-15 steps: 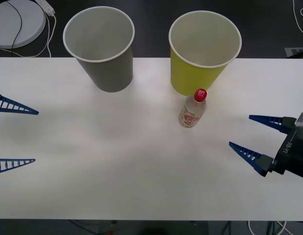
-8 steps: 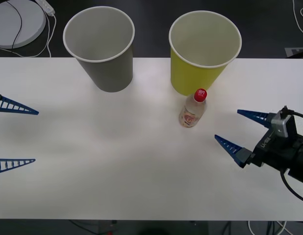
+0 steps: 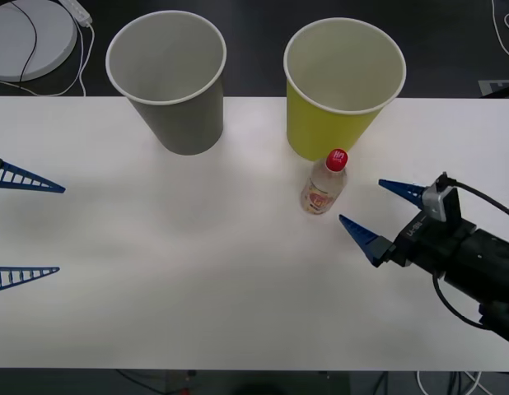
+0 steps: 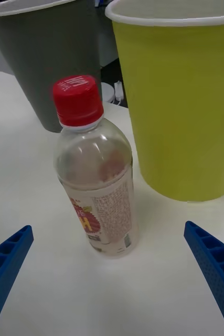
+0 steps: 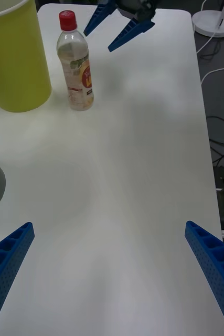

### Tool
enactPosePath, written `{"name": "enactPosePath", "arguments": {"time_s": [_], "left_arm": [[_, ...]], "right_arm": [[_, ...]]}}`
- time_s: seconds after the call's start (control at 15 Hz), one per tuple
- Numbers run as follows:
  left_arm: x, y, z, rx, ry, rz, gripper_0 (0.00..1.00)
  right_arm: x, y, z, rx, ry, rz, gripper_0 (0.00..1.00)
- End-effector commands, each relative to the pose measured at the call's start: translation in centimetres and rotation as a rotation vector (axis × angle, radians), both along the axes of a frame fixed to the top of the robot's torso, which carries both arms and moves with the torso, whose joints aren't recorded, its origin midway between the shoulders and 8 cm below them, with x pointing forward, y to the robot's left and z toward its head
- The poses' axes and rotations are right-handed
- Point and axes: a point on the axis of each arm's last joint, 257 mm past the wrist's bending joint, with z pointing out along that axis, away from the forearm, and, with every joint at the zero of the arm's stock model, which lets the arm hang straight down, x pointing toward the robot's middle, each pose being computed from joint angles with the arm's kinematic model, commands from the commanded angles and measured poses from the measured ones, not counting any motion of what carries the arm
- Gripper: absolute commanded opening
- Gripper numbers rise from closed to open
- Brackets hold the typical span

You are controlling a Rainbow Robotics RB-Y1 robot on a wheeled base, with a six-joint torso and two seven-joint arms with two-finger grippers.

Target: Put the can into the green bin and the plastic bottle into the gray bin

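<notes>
The plastic bottle (image 3: 324, 183), clear with a red cap, stands upright on the white table just in front of the green bin (image 3: 341, 86). The gray bin (image 3: 168, 78) stands to its left at the back. Both bins are upright with nothing showing inside. My right gripper (image 3: 361, 201) is open, close to the bottle's right side, its tips short of it. The right wrist view has the bottle (image 4: 96, 168) ahead between the blue fingers (image 4: 7, 262), with the green bin (image 4: 180, 105) behind. My left gripper (image 3: 61, 230) waits open at the table's left edge. The can is out of view.
The white table (image 3: 197, 280) has wide bare room in the middle and front. A round white disc (image 3: 28, 37) with cables lies behind the table at the far left. More cables (image 5: 216, 131) hang beyond the table's edge.
My right gripper has slid left and forward over the table towards the bottle, staying open. The left gripper, the bottle and both bins have not moved.
</notes>
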Motion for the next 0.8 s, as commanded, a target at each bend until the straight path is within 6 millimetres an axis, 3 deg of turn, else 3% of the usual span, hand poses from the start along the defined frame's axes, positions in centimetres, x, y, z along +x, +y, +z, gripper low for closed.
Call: {"name": "enactPosePath", "arguments": {"time_s": [0.07,0.8], "left_arm": [[0.0,0.0,0.0,0.0,0.0,0.0,1.0],[0.0,0.0,0.0,0.0,0.0,0.0,1.0]], "right_arm": [[0.8,1.1,-0.2,0.021,-0.014,-0.004,1.0],[4.7,3.0,-0.6,-0.012,-0.07,-0.004,1.0]]}}
